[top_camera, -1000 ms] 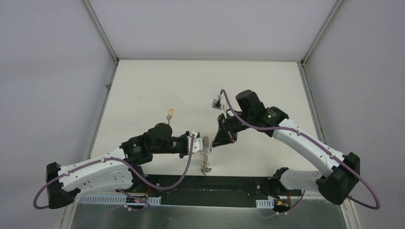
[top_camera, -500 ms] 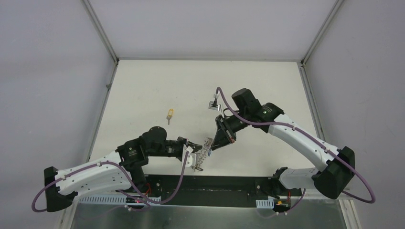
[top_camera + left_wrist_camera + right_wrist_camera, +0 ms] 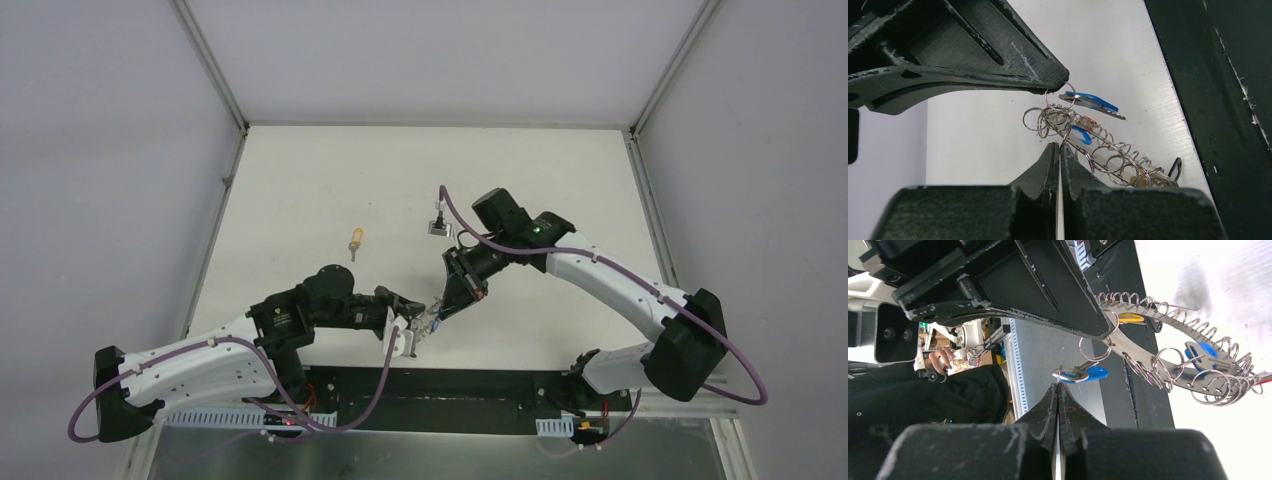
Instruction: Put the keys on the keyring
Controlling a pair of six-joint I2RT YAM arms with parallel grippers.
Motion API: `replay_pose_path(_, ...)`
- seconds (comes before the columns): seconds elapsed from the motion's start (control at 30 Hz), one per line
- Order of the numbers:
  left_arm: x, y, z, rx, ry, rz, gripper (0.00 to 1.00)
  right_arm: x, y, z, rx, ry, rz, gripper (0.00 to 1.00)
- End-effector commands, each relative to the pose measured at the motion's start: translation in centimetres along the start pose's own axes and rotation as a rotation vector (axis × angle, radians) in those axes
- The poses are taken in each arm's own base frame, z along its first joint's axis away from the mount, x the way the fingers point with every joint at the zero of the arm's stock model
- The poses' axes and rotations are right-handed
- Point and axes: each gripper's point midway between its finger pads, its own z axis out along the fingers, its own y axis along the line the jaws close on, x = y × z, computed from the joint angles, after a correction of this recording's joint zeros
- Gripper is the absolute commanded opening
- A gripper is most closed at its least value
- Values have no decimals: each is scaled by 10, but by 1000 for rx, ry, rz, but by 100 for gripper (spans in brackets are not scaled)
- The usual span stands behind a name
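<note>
Left pincer (image 3: 1060, 150) gripping keyring (image 3: 1108, 159), coil slanting down-right, blue key (image 3: 1090, 101) pointing right

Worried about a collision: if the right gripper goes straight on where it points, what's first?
The right gripper pinches the blue key at its tips; straight beyond, it would probably meet the left gripper, which holds the keyring. Depth is unclear.

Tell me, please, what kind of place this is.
Probably a robotics lab test cell: a left arm and a right arm bolted to a black base plate, on a white table enclosed by plain white walls.
</note>
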Motion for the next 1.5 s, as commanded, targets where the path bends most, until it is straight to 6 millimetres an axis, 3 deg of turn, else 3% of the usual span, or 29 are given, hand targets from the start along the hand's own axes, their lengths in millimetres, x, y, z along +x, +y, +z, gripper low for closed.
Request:
replay_pose_path(0.0,-21,12,-1,-28,-72,67,0,-7,10,0,-26,2,-12,0)
replay_pose_path(0.53,-19,5,5,9,-60,93,0,-17,4,8,-23,19,37,0)
replay_pose_path(0.8,-20,4,3,6,-59,102,0,0,-13,14,8,57,103,0)
replay_pose_path(1.47,-20,3,3,5,-56,101,0,19,-38,17,88,89,170,0)
